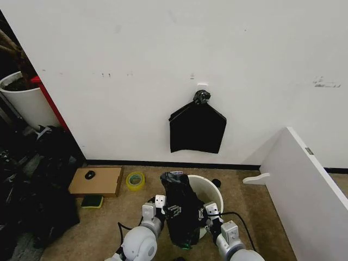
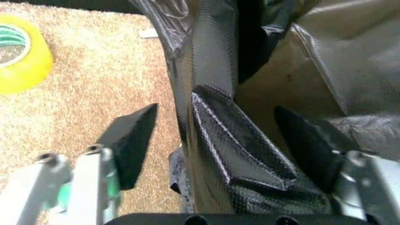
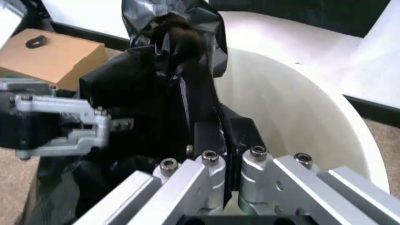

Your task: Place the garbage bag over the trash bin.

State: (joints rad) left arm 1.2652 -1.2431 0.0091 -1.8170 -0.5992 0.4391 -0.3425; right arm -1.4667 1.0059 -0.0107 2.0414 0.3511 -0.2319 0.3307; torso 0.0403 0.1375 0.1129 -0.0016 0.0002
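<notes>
Step in hand, by my read: opening bag mouth over bin. Bag [image 1: 182, 215] hangs bunched over bin's [image 1: 209, 187] left side, draped mostly outside, not yet spread. Both arms low, either side of bag, wrists turned inward. Left gripper [image 2: 216, 140]: jaws wide, a fold of film lying between them, not pinched. Right gripper [image 3: 218, 136]: jaws closed tight on bag edge, at rim. Next likely calls for left to pinch opposite edge, then pull apart and stretch mouth round rim.
</notes>
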